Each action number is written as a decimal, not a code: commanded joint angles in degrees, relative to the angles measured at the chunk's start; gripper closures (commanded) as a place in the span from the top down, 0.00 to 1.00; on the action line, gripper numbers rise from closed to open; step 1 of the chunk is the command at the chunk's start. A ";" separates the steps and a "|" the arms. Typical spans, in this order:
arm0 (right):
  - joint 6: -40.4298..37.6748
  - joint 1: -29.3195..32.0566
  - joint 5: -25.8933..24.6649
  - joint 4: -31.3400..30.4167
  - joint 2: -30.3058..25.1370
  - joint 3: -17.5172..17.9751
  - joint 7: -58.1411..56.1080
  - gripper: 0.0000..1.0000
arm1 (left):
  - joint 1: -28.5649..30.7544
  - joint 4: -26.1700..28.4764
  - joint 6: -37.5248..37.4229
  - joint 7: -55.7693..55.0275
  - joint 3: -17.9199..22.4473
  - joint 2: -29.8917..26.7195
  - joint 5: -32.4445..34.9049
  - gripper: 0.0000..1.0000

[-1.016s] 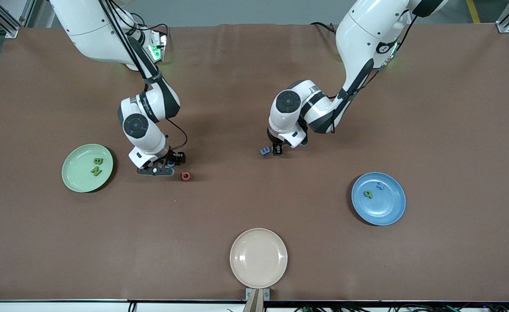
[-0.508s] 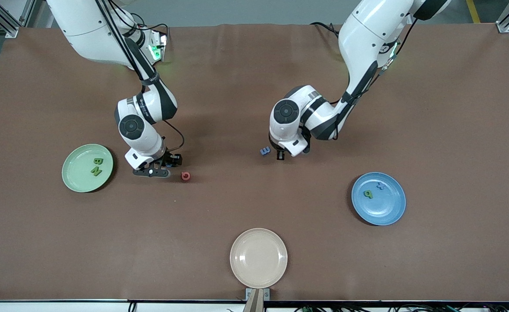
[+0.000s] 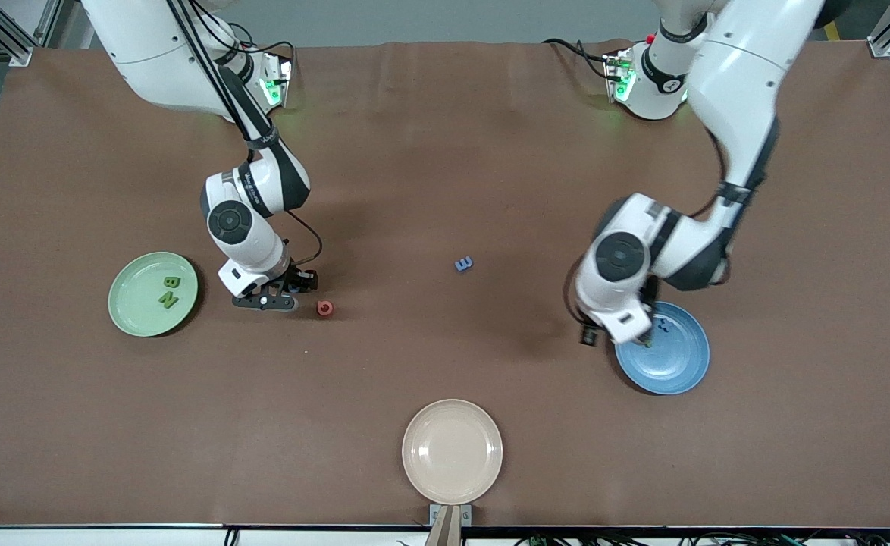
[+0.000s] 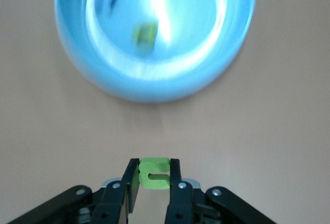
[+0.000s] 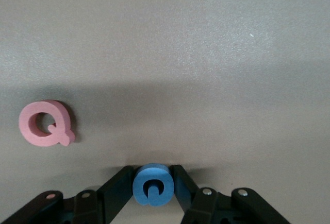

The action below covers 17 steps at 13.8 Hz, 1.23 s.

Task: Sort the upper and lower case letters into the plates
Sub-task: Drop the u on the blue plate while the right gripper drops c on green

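Note:
The pale green plate (image 3: 144, 309) holds two green letters (image 3: 170, 291). The blue plate (image 3: 672, 364) (image 4: 93, 64) holds a green letter (image 4: 144, 33) and a dark blue one (image 3: 665, 326). My left gripper (image 3: 590, 334) (image 4: 154, 170) is shut on a light green letter (image 4: 154, 173) and hangs over the table just short of the blue plate's rim. My right gripper (image 3: 293, 287) (image 5: 153, 175) is shut on a blue letter G (image 5: 153, 185), low over the table beside a red Q (image 3: 324, 308) (image 5: 46, 123).
A blue letter E (image 3: 464, 263) lies alone mid-table. A cream-beige plate (image 3: 452, 451) with nothing in it sits near the table's front edge.
My left arm has swung from beside the blue E to the blue plate's rim, carrying the light green letter. My right gripper has stayed low and now holds still.

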State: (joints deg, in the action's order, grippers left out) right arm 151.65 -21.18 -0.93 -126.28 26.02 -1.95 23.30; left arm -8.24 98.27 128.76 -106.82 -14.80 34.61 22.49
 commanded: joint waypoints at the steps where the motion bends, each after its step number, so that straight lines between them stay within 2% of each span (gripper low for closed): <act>1: 0.84 0.44 -0.48 0.42 1.66 0.11 -0.27 0.25 | 5.58 -1.84 -0.26 8.61 -0.67 1.07 3.00 0.00; 4: -1.61 1.05 -0.66 0.94 -0.18 -0.07 -2.80 0.25 | 10.07 -3.86 0.52 15.14 -0.67 3.62 2.74 0.02; 5: -3.71 2.10 -0.66 1.29 -1.23 -0.07 -4.56 0.25 | 11.82 -4.83 0.79 16.46 -0.67 4.58 2.65 0.09; 6: -6.34 3.50 -0.66 1.65 -2.72 -0.16 -6.67 0.25 | 13.32 -4.93 1.40 18.04 -0.67 5.20 2.65 0.28; 7: -9.24 5.08 -0.66 1.74 -4.21 -0.25 -9.91 0.25 | 14.29 -4.93 2.63 19.27 -0.58 5.38 2.65 0.67; 8: -11.27 7.18 -0.66 1.91 -5.53 -0.16 -13.16 0.25 | 14.91 -4.84 3.68 19.28 -0.58 5.38 2.47 0.95; 9: -13.29 9.55 -0.66 2.35 -6.68 -0.16 -17.19 0.25 | 15.35 -4.93 3.69 18.93 -0.67 5.21 2.39 0.99; 12: -16.91 18.69 -0.66 4.10 -8.09 -0.16 -31.86 0.25 | 14.83 -4.84 3.17 18.05 -2.59 4.16 2.30 0.99; 15: -16.92 28.80 -0.66 5.34 -7.57 -0.07 -46.81 0.25 | 14.22 -4.31 2.90 18.31 -6.72 3.71 2.30 0.98; 17: -16.30 33.03 -0.57 5.60 -7.22 0.02 -50.45 0.25 | 11.50 -4.40 2.90 18.32 -8.49 3.80 2.21 0.98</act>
State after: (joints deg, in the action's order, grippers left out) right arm 135.26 8.28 -1.14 -120.87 18.64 -3.36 -24.12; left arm 5.58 93.59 132.63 -88.00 -22.15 39.26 24.02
